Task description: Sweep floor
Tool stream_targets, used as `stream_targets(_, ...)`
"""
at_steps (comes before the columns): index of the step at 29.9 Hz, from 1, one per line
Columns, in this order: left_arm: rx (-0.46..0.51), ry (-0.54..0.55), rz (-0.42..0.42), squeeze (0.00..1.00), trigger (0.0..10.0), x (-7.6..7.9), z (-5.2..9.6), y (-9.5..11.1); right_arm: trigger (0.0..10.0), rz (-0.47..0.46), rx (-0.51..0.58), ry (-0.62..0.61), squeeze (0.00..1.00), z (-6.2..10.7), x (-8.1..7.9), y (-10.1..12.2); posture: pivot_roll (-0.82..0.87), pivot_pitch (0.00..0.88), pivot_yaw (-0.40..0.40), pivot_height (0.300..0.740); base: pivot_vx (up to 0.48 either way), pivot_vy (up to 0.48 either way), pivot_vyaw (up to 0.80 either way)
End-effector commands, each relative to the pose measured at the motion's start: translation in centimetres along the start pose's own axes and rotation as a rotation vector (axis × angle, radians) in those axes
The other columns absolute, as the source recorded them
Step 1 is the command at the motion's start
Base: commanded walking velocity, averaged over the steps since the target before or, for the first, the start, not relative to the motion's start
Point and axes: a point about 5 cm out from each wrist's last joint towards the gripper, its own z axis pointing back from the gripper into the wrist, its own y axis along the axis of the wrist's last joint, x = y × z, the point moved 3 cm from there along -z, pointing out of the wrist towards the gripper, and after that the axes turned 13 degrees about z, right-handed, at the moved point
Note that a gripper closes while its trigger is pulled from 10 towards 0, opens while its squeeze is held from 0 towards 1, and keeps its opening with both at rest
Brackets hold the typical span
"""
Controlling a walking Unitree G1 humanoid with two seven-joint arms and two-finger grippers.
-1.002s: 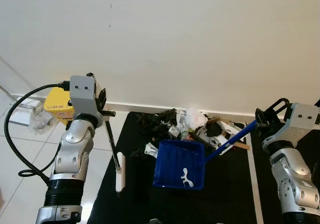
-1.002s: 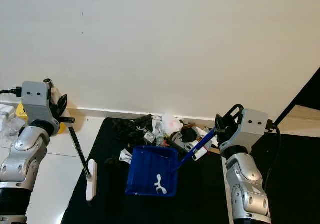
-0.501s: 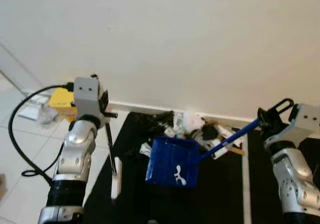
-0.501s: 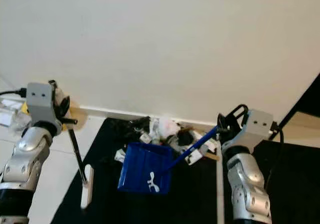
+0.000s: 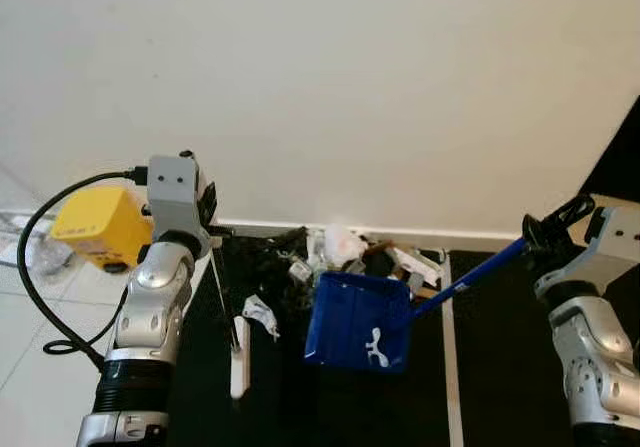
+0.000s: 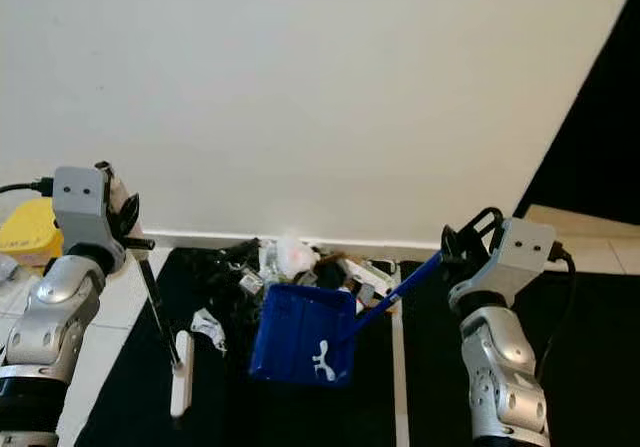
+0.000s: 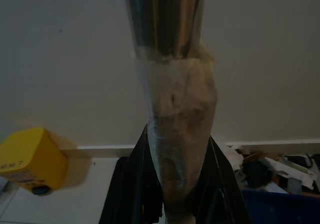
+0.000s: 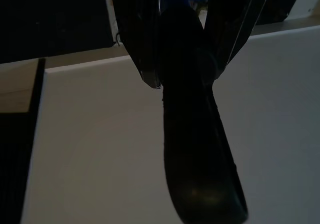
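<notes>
Two arms framed a black floor mat [image 5: 330, 407] that lay against the foot of a pale wall [image 5: 330, 77], with white tile to the robot's left. On the mat, close to the skirting, sat a heap of litter [image 5: 345, 252]: black scraps, white crumpled paper and bits of packaging. A blue dustpan [image 5: 358, 320] rested on the mat just in front of the heap, its long blue handle running up to the right gripper [image 5: 535, 237], whose black fingers were pinched on the handle's end. A yellow box [image 5: 95, 229] stood on the tile by the wall, beside the left arm. The left gripper [image 5: 212, 229] was clamped around the upper part of a thin broom pole [image 5: 225, 297], which slanted down to a narrow white broom head [image 5: 239, 372] lying on the mat's left edge. One stray white scrap [image 5: 262, 314] lay between the pole and the dustpan.
</notes>
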Motion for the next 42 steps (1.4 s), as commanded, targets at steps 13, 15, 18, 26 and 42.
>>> stream_targets(13, 0.012, 0.025, 0.015, 0.0, 10.0, -0.6, 0.1, -0.1, 10.0, 0.124, 0.047, 0.064, 0.0, 0.0, -1.3, 0.6, -0.02, 0.138, 0.085, 0.74, 0.0, 0.0, 0.0)
stream_targets(15, 0.013, 0.015, 0.05, 0.0, 10.0, -0.2, 0.1, -0.4, 10.0, 0.209, 0.037, 0.055, 0.0, -0.2, -1.3, 0.4, -0.02, 0.142, 0.084, 0.74, 0.0, 0.0, 0.0)
stream_targets(18, 0.007, 0.003, 0.064, 0.0, 10.0, 0.0, -0.2, -1.0, 10.0, 0.296, 0.002, 0.062, 0.0, -0.5, -1.8, -0.5, -0.02, 0.155, 0.084, 0.74, 0.0, 0.0, 0.0)
stream_targets(26, -0.002, 0.003, 0.049, 0.0, 10.0, -0.3, -1.0, -1.5, 10.0, 0.246, -0.032, 0.037, 0.0, -1.0, -2.2, -1.7, -0.03, 0.181, 0.085, 0.74, 0.0, 0.0, 0.0)
stream_targets(42, 0.013, -0.12, 0.212, 0.0, 10.0, 4.3, 0.2, 0.9, 10.0, 0.166, 0.123, 0.048, 0.0, -2.2, -3.6, 2.0, -0.01, 0.144, 0.066, 0.74, 0.0, 0.0, 0.0)
